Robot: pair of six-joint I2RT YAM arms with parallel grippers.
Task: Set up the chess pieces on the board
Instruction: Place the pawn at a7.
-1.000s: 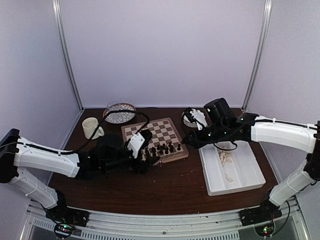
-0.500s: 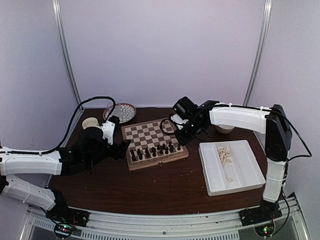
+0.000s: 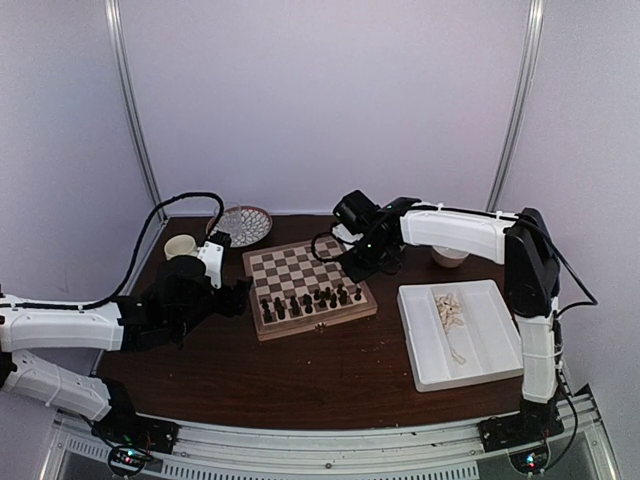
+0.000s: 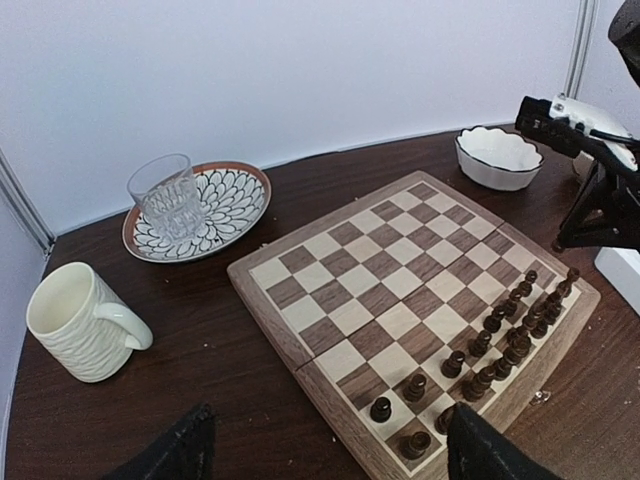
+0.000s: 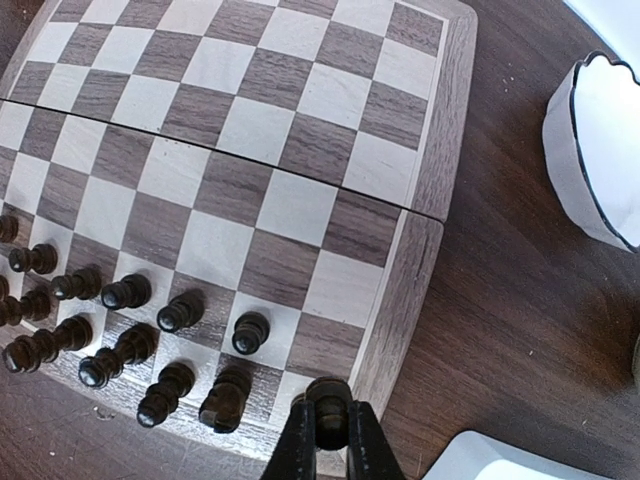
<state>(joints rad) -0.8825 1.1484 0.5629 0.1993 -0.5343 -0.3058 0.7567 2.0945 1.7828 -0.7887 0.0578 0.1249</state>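
Reaching over the board [image 5: 262,207], the right gripper [image 5: 328,436] pinches a dark piece [image 5: 328,398]; the left gripper [image 4: 325,445] hangs spread.

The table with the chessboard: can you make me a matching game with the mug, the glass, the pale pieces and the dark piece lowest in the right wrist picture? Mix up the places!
Things
1. mug
2. glass
3. pale pieces
4. dark piece

Places
A. lying in the white tray
B. held in the right gripper
C. standing left of the board
D. standing on the patterned plate

Pairs: 1-C, 2-D, 3-A, 4-B
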